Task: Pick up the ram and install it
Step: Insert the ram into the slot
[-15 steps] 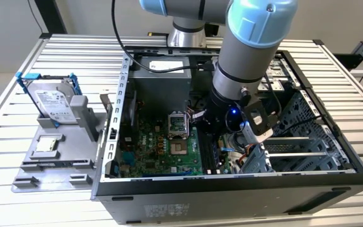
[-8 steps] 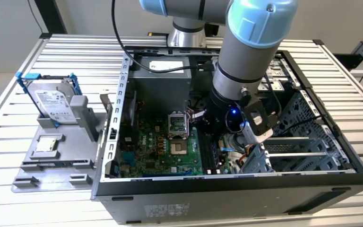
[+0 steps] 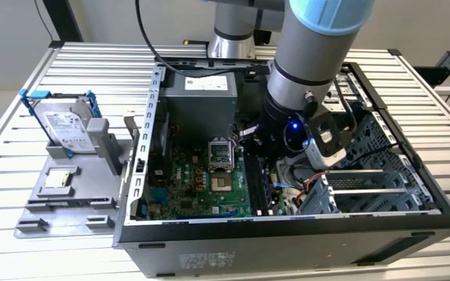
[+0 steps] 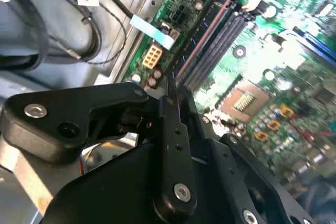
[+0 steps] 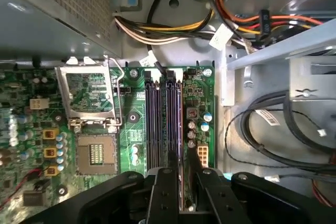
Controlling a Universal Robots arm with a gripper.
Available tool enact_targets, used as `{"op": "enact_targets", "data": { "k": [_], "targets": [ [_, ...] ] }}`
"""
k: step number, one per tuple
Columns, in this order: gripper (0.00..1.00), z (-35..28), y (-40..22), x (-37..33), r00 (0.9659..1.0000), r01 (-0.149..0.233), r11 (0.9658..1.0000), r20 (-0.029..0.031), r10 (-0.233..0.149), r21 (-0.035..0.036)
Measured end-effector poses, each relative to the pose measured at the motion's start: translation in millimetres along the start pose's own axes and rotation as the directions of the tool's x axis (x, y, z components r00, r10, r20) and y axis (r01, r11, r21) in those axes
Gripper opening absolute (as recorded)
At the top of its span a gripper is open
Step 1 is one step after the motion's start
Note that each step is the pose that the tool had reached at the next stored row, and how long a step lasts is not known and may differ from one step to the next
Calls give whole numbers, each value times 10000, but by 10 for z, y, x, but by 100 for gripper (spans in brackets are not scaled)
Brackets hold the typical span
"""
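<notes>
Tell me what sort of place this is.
Probably a robot test bench for computer assembly: an open computer case lies on a slatted metal table, the arm reaches inside, and a hard drive waits in a grey fixture.

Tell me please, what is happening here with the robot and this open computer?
The robot arm has reached down into the open computer case, and its gripper is right above the memory slots on the green motherboard. A thin dark stick, the ram, stands edge-on between the fingers, lined up with one slot. Whether it is fully seated cannot be told. In the exterior view, a hard drive in a blue bracket rests on a grey holder outside the case.
</notes>
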State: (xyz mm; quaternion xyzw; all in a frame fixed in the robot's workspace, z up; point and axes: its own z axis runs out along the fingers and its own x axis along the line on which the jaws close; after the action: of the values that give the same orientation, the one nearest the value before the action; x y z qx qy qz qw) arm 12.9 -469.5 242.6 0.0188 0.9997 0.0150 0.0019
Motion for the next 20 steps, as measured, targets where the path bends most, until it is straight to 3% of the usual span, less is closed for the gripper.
{"op": "enact_targets", "data": {
  "k": [3, 4, 20],
  "targets": [
    [100, -5, 1, 1, 10000, 2, 10000, 0, -2, 1],
    [0, -5, 1, 1, 10000, 4, 10000, 0, -4, 2],
    [0, -6, 0, 2, 10000, 20, 10000, -1, -20, 3]
  ]
}}
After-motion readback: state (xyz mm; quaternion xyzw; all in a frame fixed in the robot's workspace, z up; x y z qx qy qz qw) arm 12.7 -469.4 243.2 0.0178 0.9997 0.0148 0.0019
